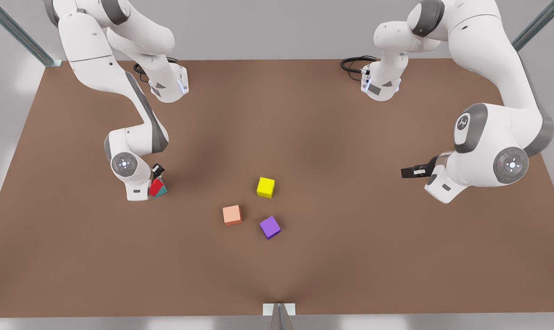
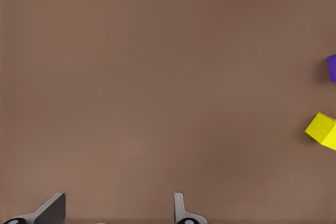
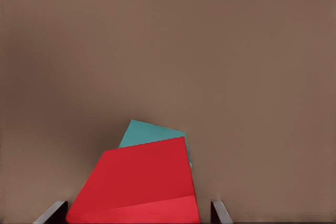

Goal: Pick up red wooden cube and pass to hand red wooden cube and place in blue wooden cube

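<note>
The small bright red wooden cube point(image 3: 140, 184) sits tilted on top of the small teal-blue wooden cube point(image 3: 149, 132), at the front view's left side of the brown desk point(image 1: 350, 256). The right gripper point(image 1: 156, 176) is down over the pair; its fingers point(image 3: 219, 212) flank the red cube, though whether they grip it I cannot tell. This looks like the placing step; next the gripper would need to release and lift clear. The left gripper point(image 1: 407, 172) waits well apart, fingers apart and empty. No containers are present.
</note>
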Controlling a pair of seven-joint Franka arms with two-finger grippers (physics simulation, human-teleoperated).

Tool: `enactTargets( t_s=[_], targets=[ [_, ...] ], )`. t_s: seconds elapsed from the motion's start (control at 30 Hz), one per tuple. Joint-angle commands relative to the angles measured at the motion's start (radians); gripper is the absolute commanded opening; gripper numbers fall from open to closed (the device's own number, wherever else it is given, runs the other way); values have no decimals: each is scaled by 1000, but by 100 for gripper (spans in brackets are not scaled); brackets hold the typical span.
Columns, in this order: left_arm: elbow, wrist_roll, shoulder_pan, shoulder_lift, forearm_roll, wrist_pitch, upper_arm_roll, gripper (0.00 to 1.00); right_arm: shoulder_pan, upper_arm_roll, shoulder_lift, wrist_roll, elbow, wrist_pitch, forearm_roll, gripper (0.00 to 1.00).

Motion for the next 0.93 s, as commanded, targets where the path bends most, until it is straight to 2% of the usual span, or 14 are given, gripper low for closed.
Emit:
enactTargets(
  t_s=[0.0,0.1,0.23,0.33,0.4,0.43,0.47,0.57,0.6,0.63,0.7,0.8,0.9],
  targets=[
    [0,-19,0,-1,1,-2,0,100,2,2,-14,8,4,-45,30,100],
    [0,-19,0,-1,1,-2,0,100,3,6,-23,8,18,-68,56,100],
    [0,-19,0,-1,2,-2,0,100,14,28,-46,-9,113,-198,159,100],
    [0,-19,0,-1,2,-2,0,100,28,28,-11,72,329,-352,226,100],
    [0,-19,0,-1,2,-2,0,100,31,20,75,393,517,-430,215,100],
    [0,-19,0,-1,2,-2,0,100,22,6,86,552,532,-432,205,100],
    [0,-19,0,-1,2,-2,0,100,15,-35,92,514,573,-450,195,100],
    [0,-19,0,-1,2,-2,0,100,9,-38,74,678,763,-724,214,100],
    [0,-19,0,-1,2,-2,0,100,-8,-52,25,684,762,-787,243,100],
    [0,-17,0,-1,2,-2,0,100,-26,-60,-66,684,677,-792,266,100],
    [0,-17,0,-1,2,-2,0,100,-40,-60,-121,675,664,-803,281,100],
    [0,-17,0,-1,4,-2,0,100,-41,-113,-127,686,673,-807,355,100],
    [0,-17,-2,-1,4,-10,0,100,-41,-113,-126,691,676,-806,350,100]
  ],
)
